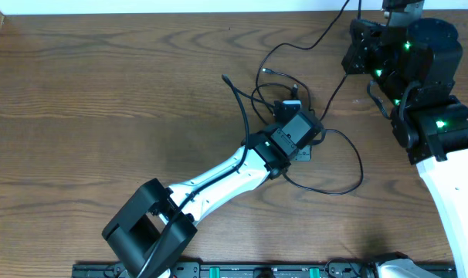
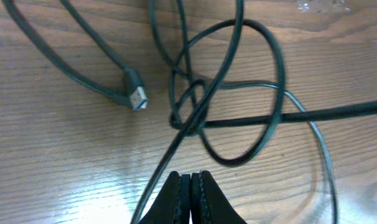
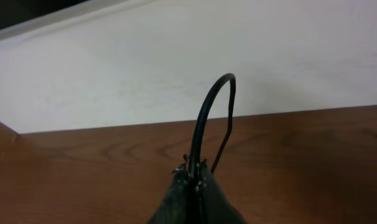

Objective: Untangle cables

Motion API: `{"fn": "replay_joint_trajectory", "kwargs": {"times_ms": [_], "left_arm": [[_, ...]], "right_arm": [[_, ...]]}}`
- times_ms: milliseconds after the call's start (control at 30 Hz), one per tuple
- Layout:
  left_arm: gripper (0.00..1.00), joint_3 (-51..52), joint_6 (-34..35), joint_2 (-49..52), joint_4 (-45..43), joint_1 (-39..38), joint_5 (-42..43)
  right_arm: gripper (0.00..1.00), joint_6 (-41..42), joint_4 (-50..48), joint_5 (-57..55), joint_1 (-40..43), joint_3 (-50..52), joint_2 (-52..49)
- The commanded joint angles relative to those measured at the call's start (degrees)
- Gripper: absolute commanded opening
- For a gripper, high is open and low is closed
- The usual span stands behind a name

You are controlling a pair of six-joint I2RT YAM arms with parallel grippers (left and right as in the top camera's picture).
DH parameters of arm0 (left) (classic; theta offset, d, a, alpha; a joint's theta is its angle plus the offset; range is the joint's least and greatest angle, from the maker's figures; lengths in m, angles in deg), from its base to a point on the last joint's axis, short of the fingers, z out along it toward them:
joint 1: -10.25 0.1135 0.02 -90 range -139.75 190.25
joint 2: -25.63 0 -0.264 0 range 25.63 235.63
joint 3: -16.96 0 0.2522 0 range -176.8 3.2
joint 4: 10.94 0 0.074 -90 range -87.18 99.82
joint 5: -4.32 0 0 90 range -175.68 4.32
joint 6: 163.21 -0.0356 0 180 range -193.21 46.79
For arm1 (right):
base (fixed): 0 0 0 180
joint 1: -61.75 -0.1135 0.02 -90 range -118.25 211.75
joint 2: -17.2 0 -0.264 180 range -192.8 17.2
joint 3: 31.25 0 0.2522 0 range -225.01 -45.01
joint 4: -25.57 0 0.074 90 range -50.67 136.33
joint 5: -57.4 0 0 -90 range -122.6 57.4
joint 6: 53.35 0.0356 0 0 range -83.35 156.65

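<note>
Brown wood table (image 1: 103, 93) is seen bearing one tangle of cables (image 2: 190, 115). Its black strands cannot be counted through the crossings, and one white plug (image 1: 290, 103) is made out. Two grippers are counted. The left gripper (image 2: 191, 180) is pressed together just short of the tangle, with one strand running against a finger; a grip cannot be confirmed. The right gripper (image 3: 193, 171) is clamped on one arching black cord (image 3: 204, 118) near the table's far edge. Bare wood is spread wide to the left of the tangle.
</note>
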Motion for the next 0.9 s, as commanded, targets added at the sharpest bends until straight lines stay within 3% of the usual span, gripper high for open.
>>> {"fn": "replay_joint_trajectory", "kwargs": {"times_ms": [0,100,200,367,633,867], "left_arm": [[0.08,0.70,-1.07,-1.22,1.64,2.27,-0.98],[0.10,0.70,-1.05,-1.97,2.05,4.04,0.09],[0.35,0.70,-1.07,-2.01,1.68,4.76,6.40],[0.59,0.70,-1.07,-2.01,0.98,4.22,12.39],[0.62,0.72,-1.09,-2.01,-0.87,0.83,11.06],[0.58,0.72,-1.14,-1.75,-1.92,-3.43,-5.95]], "right_arm": [[0.01,-1.84,0.66,-1.46,-0.11,-0.33,0.20],[0.01,-1.81,1.05,-1.46,0.39,-0.33,0.20],[0.01,-1.84,1.07,-1.46,0.42,-0.33,0.20],[0.01,-1.81,1.07,-1.46,0.42,-0.33,0.20],[0.01,-1.81,2.14,-1.44,0.42,-0.28,0.20],[0.01,-1.79,2.36,-1.27,0.42,-0.28,0.20]]}}
